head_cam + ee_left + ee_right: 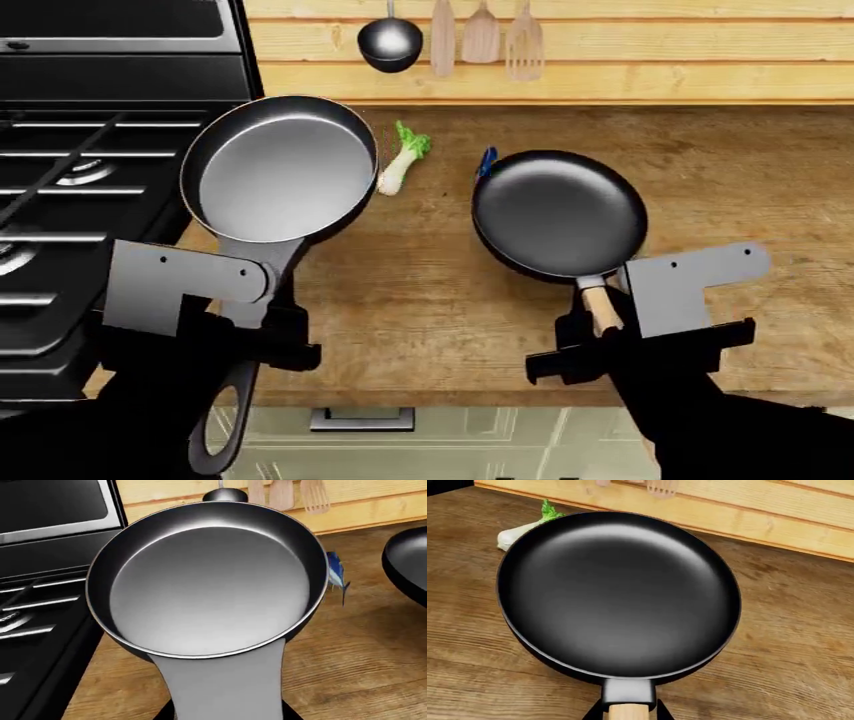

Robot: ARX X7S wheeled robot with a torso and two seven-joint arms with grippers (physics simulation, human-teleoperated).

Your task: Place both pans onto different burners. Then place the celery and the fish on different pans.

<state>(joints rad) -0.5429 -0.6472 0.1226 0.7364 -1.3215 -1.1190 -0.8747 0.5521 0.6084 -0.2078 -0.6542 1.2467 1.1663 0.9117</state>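
left tool (254, 325) grips the metal-handled pan (280, 168) at the stove's (94, 180) edge; right tool (601, 340) grips the wooden-handled pan (561, 212) over the bench (747, 180). each should travel level toward nine o'clock onto separate burners (80, 172).

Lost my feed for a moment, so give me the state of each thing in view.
Left pan: empty, handle held by left tool, overhanging the stove edge, on no burner.
Right pan: empty, wooden handle held by right tool, over the counter.
Celery: lying on counter between the pans.
Fish: on counter, mostly hidden behind right pan.
Burners: bare.
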